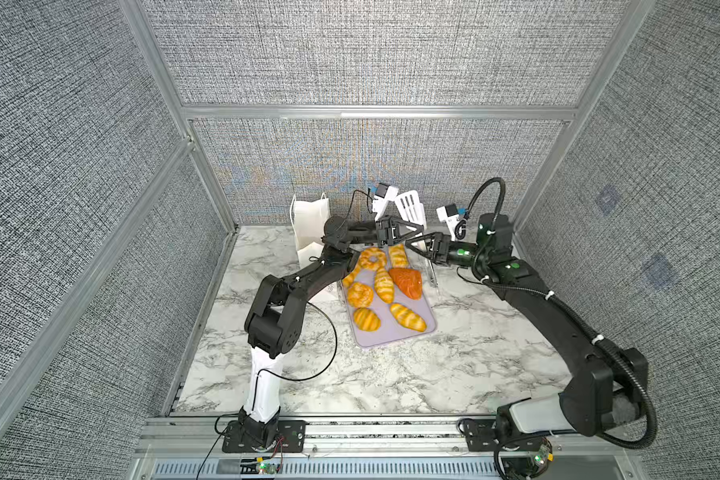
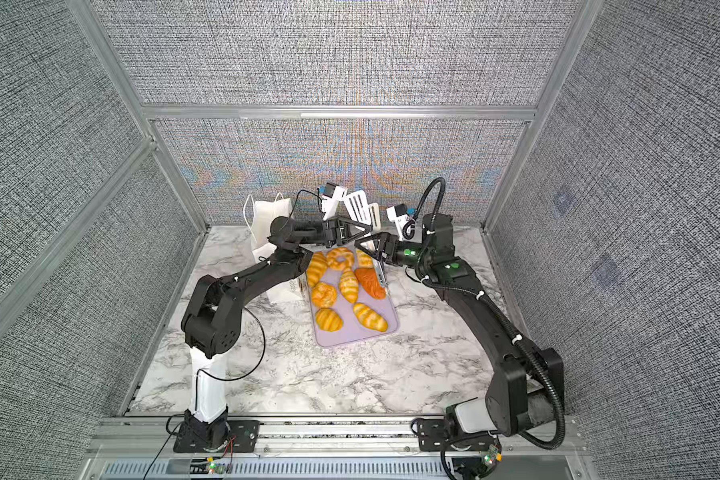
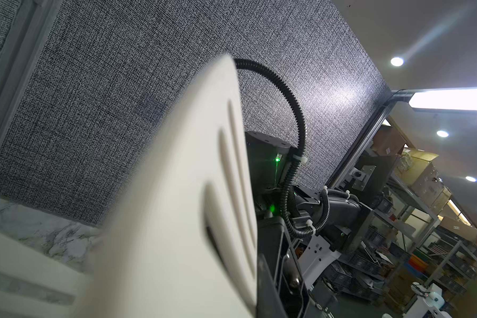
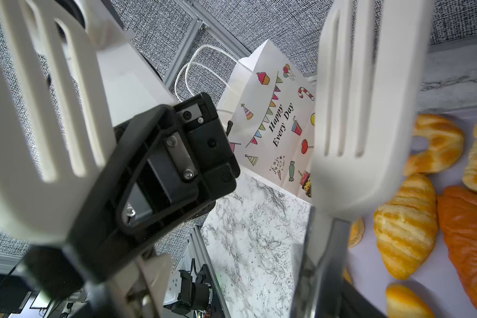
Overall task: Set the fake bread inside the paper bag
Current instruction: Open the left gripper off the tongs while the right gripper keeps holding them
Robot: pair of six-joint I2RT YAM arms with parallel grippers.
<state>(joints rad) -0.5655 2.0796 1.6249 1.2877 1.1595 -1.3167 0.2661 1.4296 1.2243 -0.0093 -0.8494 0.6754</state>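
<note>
On the marble table the paper bag stands upright at the back left, just beside the lavender tray, where all eight pieces of fake bread lie. Behind the tray, the left gripper is clenched on one blade of the white tongs. The right gripper straddles their steel arms, its grasp impossible to tell.

A robotics lab: aluminium-framed fabric panels around the table, box-laden storage shelves beyond.

top views overhead; right wrist near fake bread.
</note>
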